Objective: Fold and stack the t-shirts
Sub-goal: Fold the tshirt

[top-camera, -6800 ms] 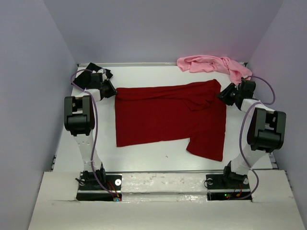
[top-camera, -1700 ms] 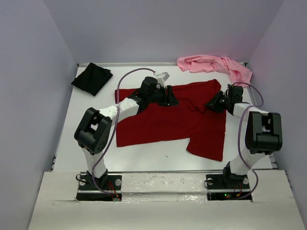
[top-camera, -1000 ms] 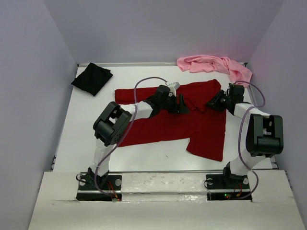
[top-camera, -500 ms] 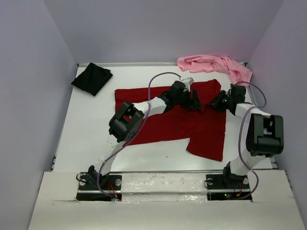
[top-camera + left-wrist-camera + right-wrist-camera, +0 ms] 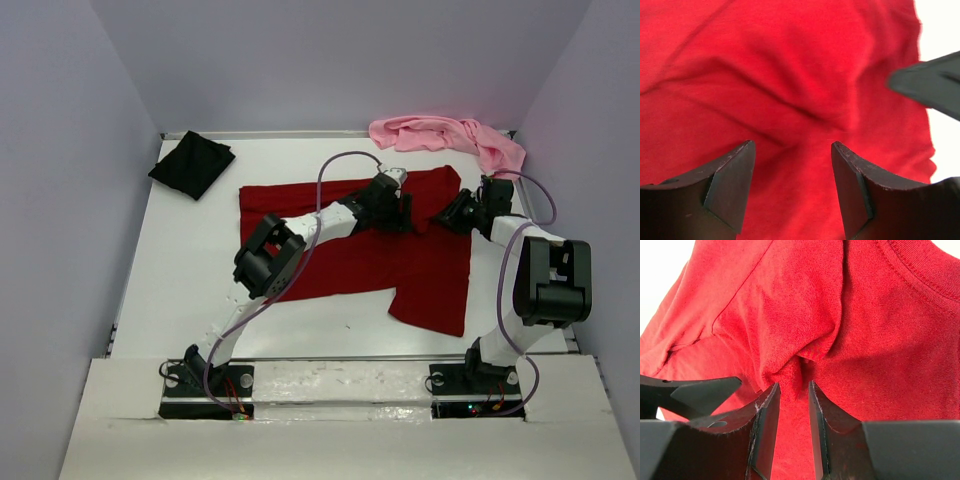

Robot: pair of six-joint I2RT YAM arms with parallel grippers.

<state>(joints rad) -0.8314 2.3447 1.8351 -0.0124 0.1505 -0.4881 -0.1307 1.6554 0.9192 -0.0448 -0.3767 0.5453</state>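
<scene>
Fold of dark red shirt (image 5: 350, 265) beneath part-open, empty right gripper (image 5: 792, 390) (left gripper (image 5: 791, 150) agape, empty); near-left corner of table (image 5: 180, 300) free.

The left arm (image 5: 315, 222) hides part of the dark red t-shirt (image 5: 345, 265).

- Your left arm (image 5: 318, 222) is showing white links and chunky black joint housings.
- Your right arm (image 5: 512, 318) is wearing the same white and black.
- A thin purple-grey cable (image 5: 326, 170) is looping off the left arm, and another is trailing off the right.
- Your black bases (image 5: 205, 382) are carrying red wires, with small green and red lights glowing at the near edge.
- Your left fingers (image 5: 729, 192) are looking matte black and wedge-shaped, with bevelled tips.
- Your right fingers (image 5: 764, 432) are showing pale scuffs along their inner edges.
</scene>
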